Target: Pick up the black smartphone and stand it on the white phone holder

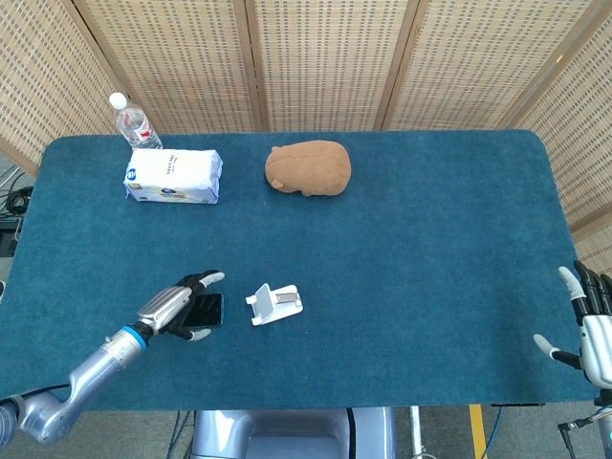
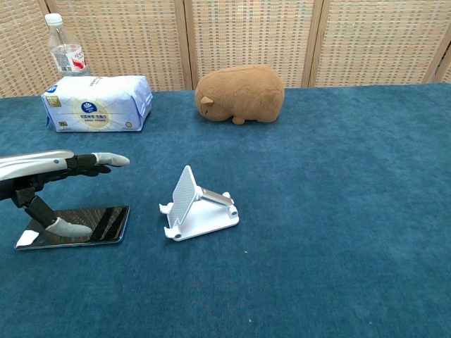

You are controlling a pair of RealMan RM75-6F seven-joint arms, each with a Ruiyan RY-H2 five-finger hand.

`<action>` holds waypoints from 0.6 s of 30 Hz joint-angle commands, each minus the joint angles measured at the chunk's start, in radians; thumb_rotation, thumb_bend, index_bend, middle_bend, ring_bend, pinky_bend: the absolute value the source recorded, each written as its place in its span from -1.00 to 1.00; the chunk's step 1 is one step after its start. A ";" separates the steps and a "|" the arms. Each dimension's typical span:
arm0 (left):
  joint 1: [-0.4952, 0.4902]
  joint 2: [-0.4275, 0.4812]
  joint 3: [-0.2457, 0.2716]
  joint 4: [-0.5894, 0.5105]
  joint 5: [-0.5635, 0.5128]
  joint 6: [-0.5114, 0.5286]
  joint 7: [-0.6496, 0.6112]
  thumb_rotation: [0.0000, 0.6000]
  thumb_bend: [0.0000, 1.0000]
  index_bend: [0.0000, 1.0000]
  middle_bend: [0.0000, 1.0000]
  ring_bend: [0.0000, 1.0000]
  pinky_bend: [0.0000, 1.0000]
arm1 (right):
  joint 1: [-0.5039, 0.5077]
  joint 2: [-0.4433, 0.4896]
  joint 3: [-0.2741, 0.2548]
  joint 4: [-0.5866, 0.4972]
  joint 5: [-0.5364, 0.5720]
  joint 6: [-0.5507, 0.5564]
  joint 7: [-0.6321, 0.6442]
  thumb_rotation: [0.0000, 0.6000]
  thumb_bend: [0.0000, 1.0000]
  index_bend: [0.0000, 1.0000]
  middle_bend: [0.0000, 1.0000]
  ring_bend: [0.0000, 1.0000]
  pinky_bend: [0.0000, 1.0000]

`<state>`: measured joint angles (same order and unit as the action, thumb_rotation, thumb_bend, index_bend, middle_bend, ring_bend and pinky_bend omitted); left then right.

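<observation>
While my left hand (image 2: 49, 184) sits over the phone (image 2: 77, 225), nothing is gripped yet: thumb tip just off the phone's near long edge, other fingers stretched flat above it, phone lying flat on the bench (image 1: 411, 249). I read that as released. Right hand (image 1: 591, 325) is spread and idle past the bench edge at 3 o'clock, holding nothing.

Phone is near the front-left of the bench, stand (image 2: 197, 204) just beside it at 3 o'clock from the phone, not touching. In the head view the hand covers the phone's left part.

Step in hand, my guess: get a grip on a flat slab. To do it well I'd lever one long edge off the cloth with the thumb, then curl the fingers under the far edge so it's pinched across its width, not by the screen face. Keep the pinch toward the upper half so the bottom edge stays free to drop into the stand's lip. Stand's backrest tilts away from my hand, lip on the near side, so I'd need to carry the phone over and come in from 9 o'clock, tilted back to match.

Risk: phone sliding on cloth instead of lifting.

Bottle (image 1: 132, 120), tissue pack (image 1: 173, 176), plush (image 1: 308, 167) at 12 o'clock, well apart.
</observation>
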<state>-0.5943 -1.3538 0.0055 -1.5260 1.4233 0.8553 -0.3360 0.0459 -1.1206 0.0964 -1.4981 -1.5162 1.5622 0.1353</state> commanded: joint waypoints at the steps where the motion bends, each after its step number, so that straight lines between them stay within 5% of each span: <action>1: 0.048 -0.017 -0.026 -0.061 -0.171 0.095 0.359 1.00 -0.57 -1.00 -1.00 -1.00 -1.00 | 0.000 0.000 0.001 0.000 0.001 0.000 0.000 1.00 -0.79 -1.00 -1.00 -1.00 -1.00; 10: 0.049 -0.063 -0.013 -0.072 -0.263 0.113 0.567 1.00 -0.54 -0.87 -0.77 -0.98 -1.00 | 0.001 0.000 0.001 0.001 0.003 -0.003 0.001 1.00 -0.79 -1.00 -1.00 -1.00 -1.00; 18: 0.064 -0.103 -0.010 -0.063 -0.285 0.145 0.630 1.00 -0.53 -0.79 -0.72 -0.91 -0.92 | 0.000 0.002 0.002 0.002 0.005 -0.002 0.010 1.00 -0.79 -1.00 -1.00 -1.00 -1.00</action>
<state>-0.5326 -1.4542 -0.0051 -1.5879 1.1414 0.9980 0.2897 0.0456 -1.1186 0.0986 -1.4961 -1.5108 1.5600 0.1446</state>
